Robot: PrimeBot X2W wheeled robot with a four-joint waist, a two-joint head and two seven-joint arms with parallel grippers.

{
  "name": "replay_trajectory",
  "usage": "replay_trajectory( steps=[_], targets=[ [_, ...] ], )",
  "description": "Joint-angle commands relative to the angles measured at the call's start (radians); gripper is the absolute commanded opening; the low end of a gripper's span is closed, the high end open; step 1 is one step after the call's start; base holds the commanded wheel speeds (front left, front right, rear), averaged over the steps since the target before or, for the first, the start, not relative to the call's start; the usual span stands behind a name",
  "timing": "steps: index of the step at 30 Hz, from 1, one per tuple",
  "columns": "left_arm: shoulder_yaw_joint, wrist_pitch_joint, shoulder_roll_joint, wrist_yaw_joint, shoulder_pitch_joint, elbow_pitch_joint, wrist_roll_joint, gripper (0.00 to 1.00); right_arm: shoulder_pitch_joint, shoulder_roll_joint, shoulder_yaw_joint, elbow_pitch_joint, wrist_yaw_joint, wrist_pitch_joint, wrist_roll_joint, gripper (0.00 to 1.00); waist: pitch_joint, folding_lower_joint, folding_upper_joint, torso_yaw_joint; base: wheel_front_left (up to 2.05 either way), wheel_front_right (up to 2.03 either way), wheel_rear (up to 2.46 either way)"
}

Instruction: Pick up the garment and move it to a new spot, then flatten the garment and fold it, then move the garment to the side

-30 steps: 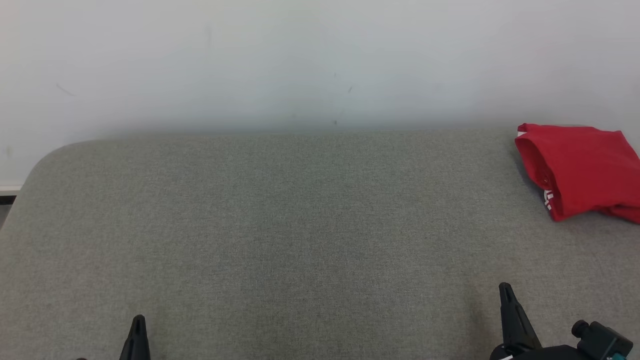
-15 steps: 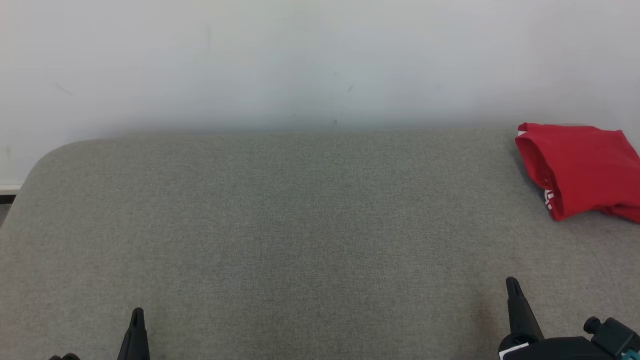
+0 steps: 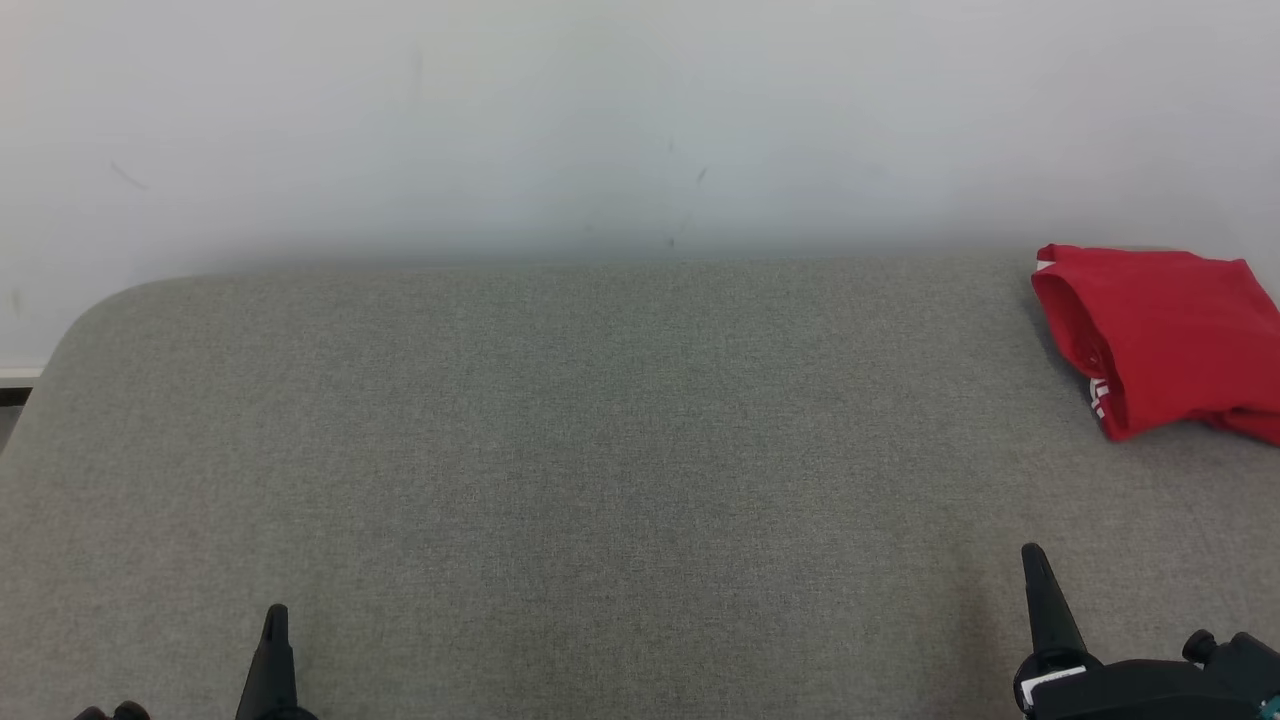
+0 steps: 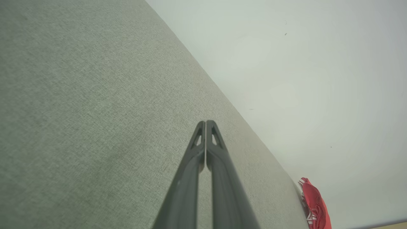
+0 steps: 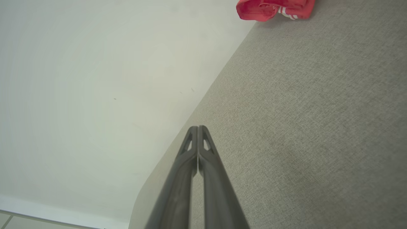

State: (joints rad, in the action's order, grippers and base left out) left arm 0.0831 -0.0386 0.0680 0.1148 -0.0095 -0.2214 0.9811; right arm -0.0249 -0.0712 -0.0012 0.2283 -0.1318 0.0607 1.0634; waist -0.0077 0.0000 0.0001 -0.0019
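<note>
The garment (image 3: 1165,335) is red with white lettering and lies folded at the far right of the grey upholstered surface (image 3: 600,450), against the wall. It also appears as a red bundle (image 4: 313,203) in the left wrist view and as the garment (image 5: 275,9) at the top of the right wrist view. My left gripper (image 3: 275,620) is at the lower left, shut and holding nothing, tips pressed together (image 4: 206,122). My right gripper (image 3: 1035,560) is at the lower right, well in front of the garment, also shut and holding nothing (image 5: 197,128).
A pale wall (image 3: 600,120) runs along the back edge of the surface. The surface's rounded left corner (image 3: 90,320) drops off to a strip of floor and skirting (image 3: 15,385). Wide grey fabric lies between the grippers and the garment.
Both grippers have crept a little farther up the picture, and the right one has drifted slightly right. The garment has stayed put.
</note>
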Motion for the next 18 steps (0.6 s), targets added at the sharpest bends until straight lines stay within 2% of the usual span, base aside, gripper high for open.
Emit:
replay_trajectory(
  steps=[1, 18],
  targets=[
    [0.005, 0.005, 0.0, 0.007, -0.024, 0.007, 0.024, 0.0, -0.021, -0.009, -0.006, -0.008, 0.001, -0.007, 0.024, 0.0, 0.0, 0.0, -0.0001, 0.0, 0.0, 0.0, 0.0],
    [0.014, 0.051, -0.005, 0.009, -0.049, -0.002, 0.211, 0.0, -0.041, -0.008, -0.028, -0.001, 0.001, -0.05, 0.194, 0.0, 0.003, 0.0, -0.0001, 0.001, 0.0, 0.0, 0.0]
  ],
)
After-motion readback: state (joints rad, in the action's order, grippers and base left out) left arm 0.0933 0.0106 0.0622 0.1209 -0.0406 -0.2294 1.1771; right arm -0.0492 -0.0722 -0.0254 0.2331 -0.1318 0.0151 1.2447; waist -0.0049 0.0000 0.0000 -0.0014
